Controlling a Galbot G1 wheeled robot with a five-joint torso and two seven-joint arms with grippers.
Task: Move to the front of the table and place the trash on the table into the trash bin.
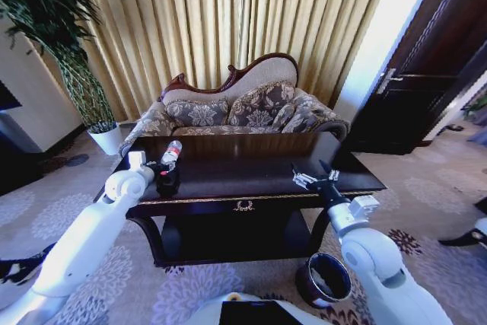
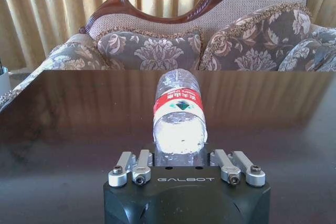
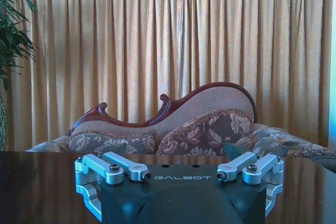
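The trash I see is a clear plastic bottle with a red label, lying at the left end of the dark glossy table, its base pointing toward the sofa. In the left wrist view the bottle has its neck end right at the palm of my left gripper, whose jaws are closed in on it. My left gripper is over the table's left end. Over the table's right front, my right gripper stands open and holds nothing; its linkages are spread wide. The round dark trash bin stands on the carpet below the table's right front corner, by my right arm.
A patterned sofa stands close behind the table, in front of gold curtains. A plant in a white pot is at the back left, and a dark door is at the right. The table has a lower shelf. Carpet surrounds it.
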